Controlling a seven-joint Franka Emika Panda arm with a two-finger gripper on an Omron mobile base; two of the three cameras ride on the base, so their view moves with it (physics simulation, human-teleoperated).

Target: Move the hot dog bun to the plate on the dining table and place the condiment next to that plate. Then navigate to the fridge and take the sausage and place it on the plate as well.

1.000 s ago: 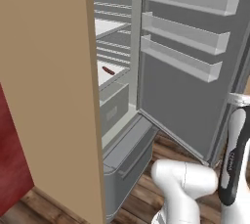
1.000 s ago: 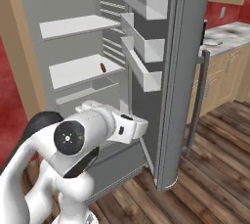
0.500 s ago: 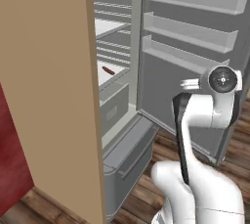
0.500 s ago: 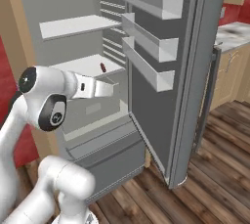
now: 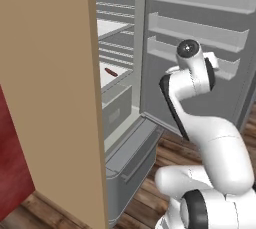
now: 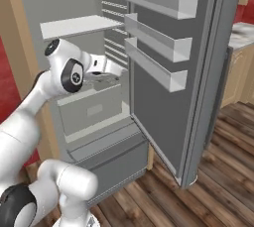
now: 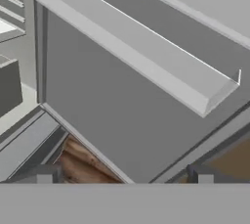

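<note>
The sausage [image 5: 111, 72] lies on a pale inner shelf [image 5: 116, 75] of the fridge [image 5: 200, 98], a thin dark red rod slanting from ten o'clock to four o'clock in the left base view, nothing touching it. Just below it, at six o'clock, sits a closed grey drawer [image 5: 118, 117], and lower again the wide bottom drawer [image 5: 131, 153] juts out over the wooden floor [image 6: 218, 171]. At three o'clock from the sausage the fridge door [image 6: 168, 72] stands swung wide, its three door racks [image 6: 154, 32] stacked one above the other along the inside face. The arm's hand is raised in front of this door, well apart from the sausage and off to its three o'clock side. The gripper [image 7: 124, 178] stands with its jaws spread wide and nothing between them; in the hand view its two grey fingertips [image 7: 45, 175] rise far apart at the bottom, looking onto the lowest door rack [image 7: 146, 56] and the grey door panel under it. At nine o'clock in the left base view a tan cabinet side [image 5: 50, 88] borders the fridge, with a dark red wall [image 5: 12, 168] beyond it.
</note>
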